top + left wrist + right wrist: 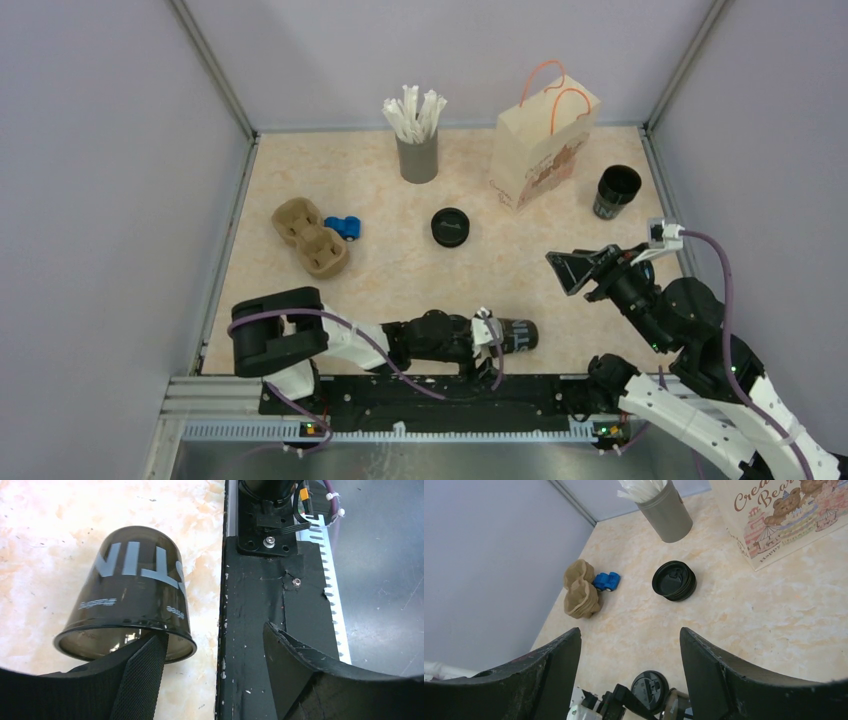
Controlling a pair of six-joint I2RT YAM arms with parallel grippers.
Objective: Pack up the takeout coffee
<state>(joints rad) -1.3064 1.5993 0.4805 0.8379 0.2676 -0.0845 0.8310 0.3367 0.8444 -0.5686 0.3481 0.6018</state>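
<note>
Here, the takeout coffee (131, 592) lies tipped, both sets of jaws wide.
By the near edge the left gripper (214, 632) is spread, one finger (145, 675) at the cup's mouth; its lettering reads "TIN" upside-down. Far right stand a "Bear" bag (540, 150) and another black cup (617, 190); the right gripper (629, 635) gapes, holding nothing.

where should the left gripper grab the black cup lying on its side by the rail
Probably the wall at the rim, coming from the open end. The black cup lies on its side with its mouth facing the left gripper, so one finger can go inside and one outside. Its round side would likely roll.
</note>
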